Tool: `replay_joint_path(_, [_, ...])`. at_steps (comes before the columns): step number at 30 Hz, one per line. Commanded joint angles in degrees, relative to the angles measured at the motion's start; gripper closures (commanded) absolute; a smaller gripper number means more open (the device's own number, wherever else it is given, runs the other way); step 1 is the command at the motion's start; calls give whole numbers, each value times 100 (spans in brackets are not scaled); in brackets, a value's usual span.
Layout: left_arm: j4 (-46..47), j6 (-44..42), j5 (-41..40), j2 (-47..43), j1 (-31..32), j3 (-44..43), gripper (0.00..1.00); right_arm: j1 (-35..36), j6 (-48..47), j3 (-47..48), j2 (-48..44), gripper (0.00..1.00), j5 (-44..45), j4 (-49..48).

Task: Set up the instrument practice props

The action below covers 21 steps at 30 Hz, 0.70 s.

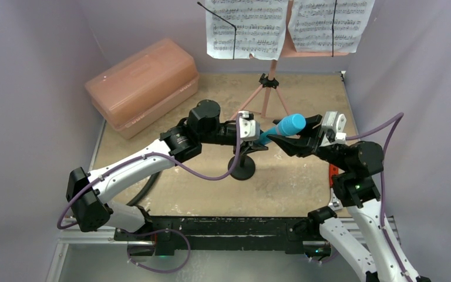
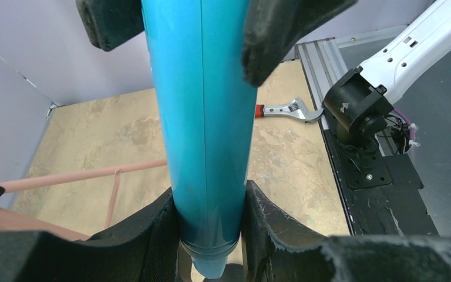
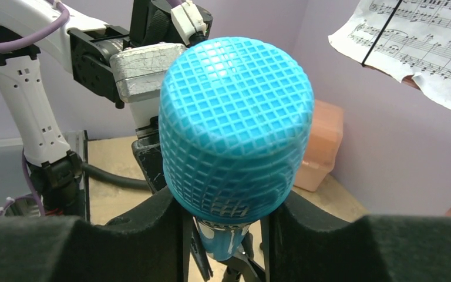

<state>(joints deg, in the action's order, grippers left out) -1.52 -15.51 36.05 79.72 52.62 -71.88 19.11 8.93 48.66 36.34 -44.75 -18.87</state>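
The cyan microphone (image 1: 284, 126) tilts above table centre, its tail end hidden between fingers and its gridded dome head pointing toward 2 o'clock. The left gripper (image 2: 211, 235) pinches its lower shaft; the right gripper (image 3: 229, 226) clamps just under the head. The black mic stand (image 1: 244, 167) sits at its 7 o'clock, top obscured.

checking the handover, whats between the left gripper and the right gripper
the cyan toy microphone bridges them: left gripper on its handle, right gripper nearer its head; clearest in the top view
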Motion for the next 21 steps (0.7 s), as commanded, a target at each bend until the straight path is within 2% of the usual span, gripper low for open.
replay_joint_path(1, [161, -19, -50, -223, -35, -155, 100, 6, 56, 216, -65, 89, -222, -44])
replay_joint_path(2, [166, -34, -91, -245, -36, -131, 100, 6, 55, 204, -65, 95, -207, -46])
replay_joint_path(3, [215, -40, -146, -265, -39, -88, 95, 5, 43, 184, -65, 100, -183, -46])
replay_joint_path(5, [380, -71, -331, -304, -40, 2, 74, 5, -10, 163, -74, 100, -113, -34])
replay_joint_path(7, [564, -126, -543, -325, -38, 82, 58, 9, -102, 161, -74, 100, 10, 11])
replay_joint_path(13, [645, -386, -1618, -301, -56, 97, 32, 5, -320, 215, -33, 100, 781, 421])
replay_joint_path(17, [227, -836, -2358, -295, -166, 47, 27, 5, -578, 284, -31, 100, 1524, 965])
replay_joint_path(21, [-289, -919, -2273, -351, -464, 112, 26, 5, -862, 307, -31, 100, 2186, 1427])
